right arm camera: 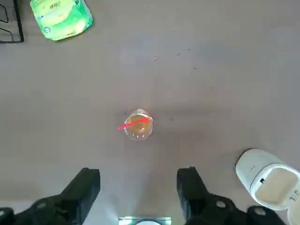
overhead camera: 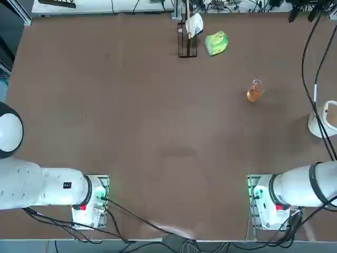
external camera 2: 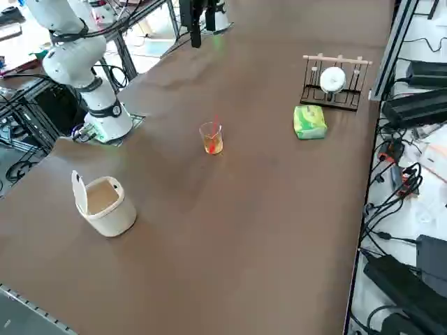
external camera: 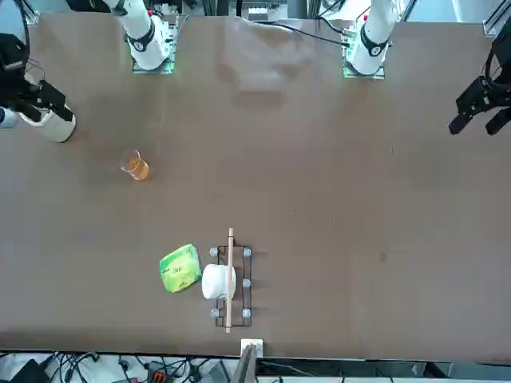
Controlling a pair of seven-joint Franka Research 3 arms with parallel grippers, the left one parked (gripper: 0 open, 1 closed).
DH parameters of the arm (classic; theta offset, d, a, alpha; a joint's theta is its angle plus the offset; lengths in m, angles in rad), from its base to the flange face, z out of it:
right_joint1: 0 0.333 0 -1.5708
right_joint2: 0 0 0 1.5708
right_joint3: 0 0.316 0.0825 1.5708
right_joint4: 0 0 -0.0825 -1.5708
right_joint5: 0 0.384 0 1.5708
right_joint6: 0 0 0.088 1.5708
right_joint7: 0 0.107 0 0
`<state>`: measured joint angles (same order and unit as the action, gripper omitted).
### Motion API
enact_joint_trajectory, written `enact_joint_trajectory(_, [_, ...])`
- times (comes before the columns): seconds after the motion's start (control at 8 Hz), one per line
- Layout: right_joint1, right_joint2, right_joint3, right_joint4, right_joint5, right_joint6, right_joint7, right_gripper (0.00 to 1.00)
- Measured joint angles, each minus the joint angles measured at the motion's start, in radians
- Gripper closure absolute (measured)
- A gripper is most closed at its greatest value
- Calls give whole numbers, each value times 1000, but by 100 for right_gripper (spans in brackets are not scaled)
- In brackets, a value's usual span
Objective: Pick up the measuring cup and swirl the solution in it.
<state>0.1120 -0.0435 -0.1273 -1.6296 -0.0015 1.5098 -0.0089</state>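
Measuring cup (external camera 2: pixel 211 144): you had one, small and clear, on the table.
Solution (right arm camera: pixel 139 129): you had one orange portion, inside that cup.
White lidded bin (external camera 2: pixel 112 215): you had one, well apart from the small cup.
Green packet (external camera 2: pixel 309 122): you saw one, near the rack.
Wire rack (external camera: pixel 250 303): you counted one, black.
Wooden rod (external camera: pixel 229 317): you counted one, along the rack.
White rounded object (external camera: pixel 215 281): you counted one, at the rack.
Table (overhead camera: pixel 158 105): you had one, brown.
Right gripper (right arm camera: pixel 139 174): you had one, above the table, with two fingers (right arm camera: pixel 84 187), spread apart.
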Motion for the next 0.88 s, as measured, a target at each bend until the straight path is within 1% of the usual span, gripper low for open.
enact_joint_trajectory(0.62, [0, 11, 0, 14, 0, -4, 1, 0])
enact_joint_trajectory(0.88, [0, 27, 0, 13, -3, -4, 1, 0])
